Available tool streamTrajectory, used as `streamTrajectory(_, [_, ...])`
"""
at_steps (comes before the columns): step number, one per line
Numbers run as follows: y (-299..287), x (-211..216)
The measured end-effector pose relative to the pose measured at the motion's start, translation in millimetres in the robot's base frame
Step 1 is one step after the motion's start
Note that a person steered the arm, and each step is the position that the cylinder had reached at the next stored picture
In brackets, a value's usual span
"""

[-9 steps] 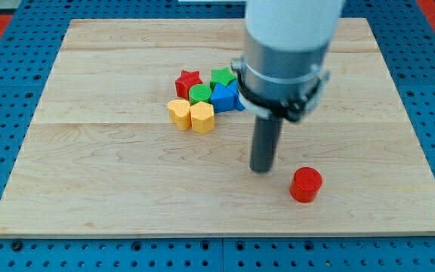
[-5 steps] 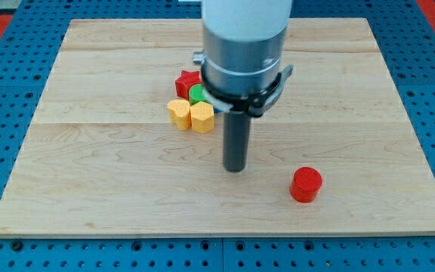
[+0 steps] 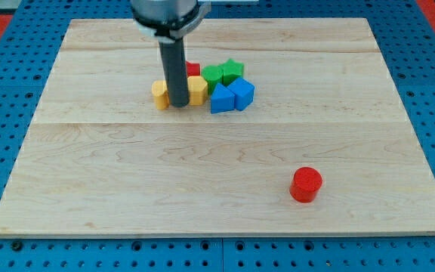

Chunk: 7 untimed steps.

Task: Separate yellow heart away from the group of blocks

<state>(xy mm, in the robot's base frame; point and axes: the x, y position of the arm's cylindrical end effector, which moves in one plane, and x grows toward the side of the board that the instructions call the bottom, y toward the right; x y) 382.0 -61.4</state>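
The yellow heart (image 3: 159,94) lies at the left end of the group, above the board's middle. My tip (image 3: 177,104) stands right beside it, wedged between the heart and a second yellow block (image 3: 197,89) on its right. The rod hides part of both. Behind them a red star (image 3: 193,69) shows only partly. A green block (image 3: 212,75) and a green star (image 3: 232,71) sit to the right of it. Two blue blocks (image 3: 221,99) (image 3: 242,92) close the group's right end.
A red cylinder (image 3: 306,184) stands alone at the lower right of the wooden board (image 3: 89,166). A blue pegboard (image 3: 6,83) surrounds the board.
The rod has moved from the board's lower middle up and to the left, into the gap between the two yellow blocks. Both yellow blocks have shifted upward and apart, the heart to the left.
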Motion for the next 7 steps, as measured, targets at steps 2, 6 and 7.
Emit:
streamTrajectory(2, [-75.5,-11.0])
streamTrajectory(6, [-99.3,-83.8])
streamTrajectory(7, [-38.9,-84.2])
